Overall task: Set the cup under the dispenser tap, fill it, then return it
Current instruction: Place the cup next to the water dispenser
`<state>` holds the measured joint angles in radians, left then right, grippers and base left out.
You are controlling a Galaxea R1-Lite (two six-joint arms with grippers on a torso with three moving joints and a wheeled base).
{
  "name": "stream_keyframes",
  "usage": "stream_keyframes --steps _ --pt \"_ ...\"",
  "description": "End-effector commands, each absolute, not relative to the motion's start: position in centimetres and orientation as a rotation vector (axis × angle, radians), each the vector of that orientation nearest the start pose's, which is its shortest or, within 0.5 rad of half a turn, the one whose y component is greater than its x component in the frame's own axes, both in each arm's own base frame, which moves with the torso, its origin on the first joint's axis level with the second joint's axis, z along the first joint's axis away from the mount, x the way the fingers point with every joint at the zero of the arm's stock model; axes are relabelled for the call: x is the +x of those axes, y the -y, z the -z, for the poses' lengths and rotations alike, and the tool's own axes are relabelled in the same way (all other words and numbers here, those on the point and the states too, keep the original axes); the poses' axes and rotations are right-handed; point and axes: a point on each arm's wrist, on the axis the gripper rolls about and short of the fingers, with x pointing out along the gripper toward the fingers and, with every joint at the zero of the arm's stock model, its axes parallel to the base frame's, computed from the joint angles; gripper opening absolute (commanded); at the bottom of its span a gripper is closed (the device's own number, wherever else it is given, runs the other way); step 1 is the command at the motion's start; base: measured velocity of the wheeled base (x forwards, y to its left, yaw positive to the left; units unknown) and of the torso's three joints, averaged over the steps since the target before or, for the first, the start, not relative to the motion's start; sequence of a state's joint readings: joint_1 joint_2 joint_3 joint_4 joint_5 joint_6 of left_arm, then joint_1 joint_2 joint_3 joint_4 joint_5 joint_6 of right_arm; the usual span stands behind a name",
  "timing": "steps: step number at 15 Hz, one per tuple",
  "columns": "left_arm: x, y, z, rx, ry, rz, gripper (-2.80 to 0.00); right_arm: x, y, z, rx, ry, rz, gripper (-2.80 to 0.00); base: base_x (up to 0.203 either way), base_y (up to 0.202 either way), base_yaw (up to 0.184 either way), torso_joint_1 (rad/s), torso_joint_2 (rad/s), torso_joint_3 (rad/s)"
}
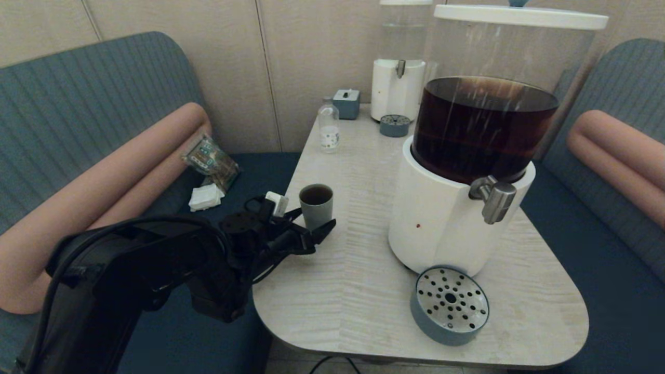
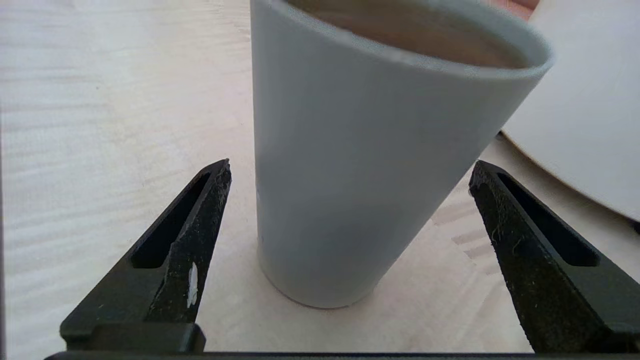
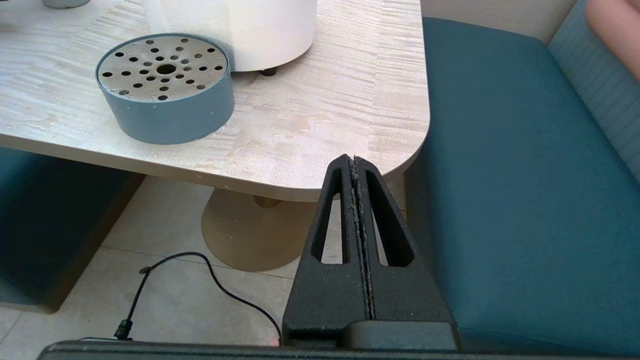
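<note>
Apparently the task is not yet finished: the left pincer (image 2: 350, 172) stands wide open with its two fingers on either side of the cup (image 1: 316, 205) and clear of its wall, and the cup rests upright on the counter (image 1: 363, 270), holding dark liquid, well apart from the dispenser tap (image 1: 496, 199). I judge that the closing of the left pincer on the cup is still to come, while the right pincer (image 3: 354, 159) is closed on nothing and hangs low beside the counter's corner. I count one cup, two dispensers, two drip trays and one small bottle (image 1: 328, 127).
</note>
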<state>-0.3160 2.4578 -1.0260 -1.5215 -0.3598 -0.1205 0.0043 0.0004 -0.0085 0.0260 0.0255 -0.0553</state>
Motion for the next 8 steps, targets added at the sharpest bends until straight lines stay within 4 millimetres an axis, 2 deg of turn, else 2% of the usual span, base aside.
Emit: stream_keyframes --steps 1,8 --pt "40.5 14.1 -4.3 -0.114 0.066 0.684 0.0 -2.3 0.0 -7.5 -0.056 -0.017 -0.031 -2.8 0.0 0.0 0.0 0.0 0.0 0.0" --pt "39.0 13.9 -5.1 -0.113 0.044 0.69 0.0 -2.3 0.0 -7.5 -0.057 -0.018 -0.031 -2.8 0.0 0.0 0.0 0.0 0.0 0.0"
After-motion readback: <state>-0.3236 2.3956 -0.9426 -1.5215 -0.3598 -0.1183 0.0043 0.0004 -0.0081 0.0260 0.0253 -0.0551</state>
